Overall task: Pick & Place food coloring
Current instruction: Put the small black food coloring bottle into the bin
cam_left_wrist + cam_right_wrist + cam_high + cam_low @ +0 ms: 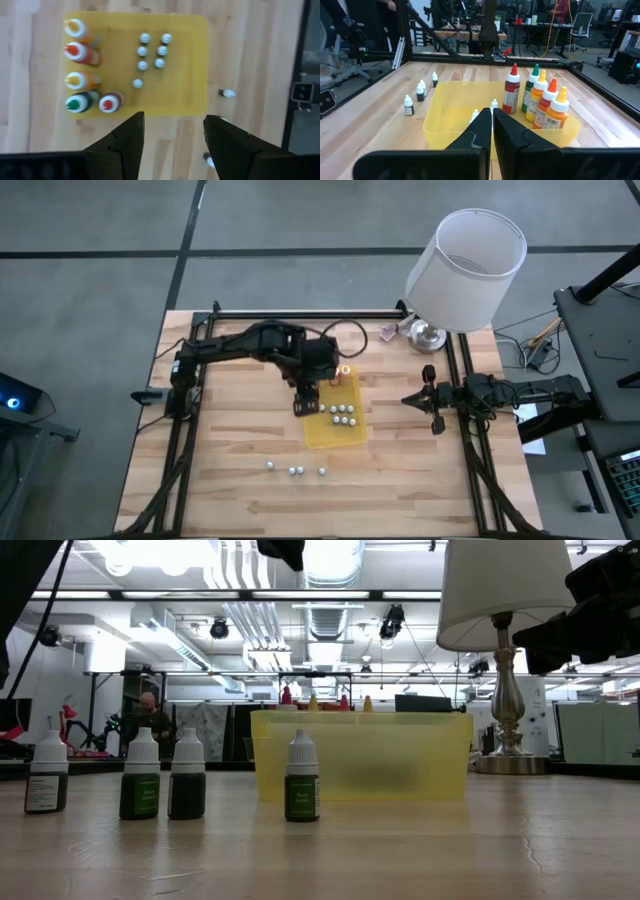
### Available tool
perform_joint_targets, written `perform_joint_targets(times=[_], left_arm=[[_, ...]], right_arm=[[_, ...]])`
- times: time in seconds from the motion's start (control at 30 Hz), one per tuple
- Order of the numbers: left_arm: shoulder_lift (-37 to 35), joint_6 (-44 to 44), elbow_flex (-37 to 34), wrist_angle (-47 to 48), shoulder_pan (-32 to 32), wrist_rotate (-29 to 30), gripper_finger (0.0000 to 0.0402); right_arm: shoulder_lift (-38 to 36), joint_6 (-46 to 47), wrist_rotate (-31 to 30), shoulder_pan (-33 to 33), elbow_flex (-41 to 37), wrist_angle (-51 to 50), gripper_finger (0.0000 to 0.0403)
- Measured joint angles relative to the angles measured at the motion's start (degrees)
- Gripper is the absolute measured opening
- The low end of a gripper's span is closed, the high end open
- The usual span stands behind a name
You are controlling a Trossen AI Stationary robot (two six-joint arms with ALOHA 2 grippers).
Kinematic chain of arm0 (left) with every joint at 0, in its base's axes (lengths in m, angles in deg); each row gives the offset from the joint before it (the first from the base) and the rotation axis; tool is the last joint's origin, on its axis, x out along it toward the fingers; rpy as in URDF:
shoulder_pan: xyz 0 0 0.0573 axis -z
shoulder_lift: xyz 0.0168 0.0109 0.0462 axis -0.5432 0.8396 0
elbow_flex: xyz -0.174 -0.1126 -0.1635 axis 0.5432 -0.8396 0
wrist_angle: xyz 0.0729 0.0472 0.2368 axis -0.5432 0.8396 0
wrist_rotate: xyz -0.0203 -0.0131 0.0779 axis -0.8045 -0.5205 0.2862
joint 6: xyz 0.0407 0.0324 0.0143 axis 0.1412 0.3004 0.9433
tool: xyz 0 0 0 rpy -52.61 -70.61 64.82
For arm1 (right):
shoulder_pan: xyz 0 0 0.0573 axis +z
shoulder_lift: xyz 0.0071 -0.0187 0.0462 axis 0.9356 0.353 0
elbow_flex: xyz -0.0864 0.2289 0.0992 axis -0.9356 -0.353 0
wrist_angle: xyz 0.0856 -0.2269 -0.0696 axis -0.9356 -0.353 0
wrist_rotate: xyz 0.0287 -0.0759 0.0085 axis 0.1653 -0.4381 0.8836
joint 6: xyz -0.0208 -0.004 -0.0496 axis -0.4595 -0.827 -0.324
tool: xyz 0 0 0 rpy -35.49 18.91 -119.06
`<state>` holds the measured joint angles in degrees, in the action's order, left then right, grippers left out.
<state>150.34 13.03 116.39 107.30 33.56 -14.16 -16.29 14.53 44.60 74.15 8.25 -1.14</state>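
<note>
Five food coloring bottles (80, 75) with orange, red, yellow and green caps stand upright at the far end of a yellow tray (190, 65), and the right wrist view shows them (536, 97) in a cluster. My left gripper (172, 142) is open. It hovers above the table (305, 402) beside the tray's left edge and points down. Several tiny white-capped dropper bottles (150, 52) stand in the tray's middle. My right gripper (491, 131) is shut and waits level at the table's right edge (410, 399).
Several small dropper bottles (295, 470) stand on the bare wood near the front edge, and the low view shows them in a row (140, 777). A lamp with a white shade (465, 265) stands at the far right corner. A person shows far off in the room (150, 715).
</note>
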Motion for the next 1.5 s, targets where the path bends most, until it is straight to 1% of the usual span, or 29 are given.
perform_joint_targets(times=[0.33,0.57,0.73,0.9,1.2,1.5], left_arm=[[-1.9,-0.3,0.0,0.0,7.9,0.0,0.0177],[-4.1,-4.0,-0.3,0.0,13.1,0.0,0.0177],[-4.8,-4.5,-0.6,0.0,16.4,0.4,0.0177],[-4.8,-4.5,-2.3,0.0,19.1,0.5,0.0177],[-5.0,-5.1,-8.8,0.0,20.7,0.8,0.0177],[-5.4,-6.3,-11.9,0.0,20.8,1.0,0.0177]], right_arm=[[0.0,0.0,0.0,0.0,0.0,0.0,0.0009],[0.1,0.0,0.0,0.0,0.0,0.0,0.0009],[0.1,0.0,0.0,0.0,0.0,0.0,0.0009],[0.0,0.0,0.0,0.0,0.0,0.0,0.0009],[0.0,0.0,0.0,0.0,0.0,0.0,0.0009],[0.0,0.0,0.0,0.0,0.0,0.0,0.0009]])
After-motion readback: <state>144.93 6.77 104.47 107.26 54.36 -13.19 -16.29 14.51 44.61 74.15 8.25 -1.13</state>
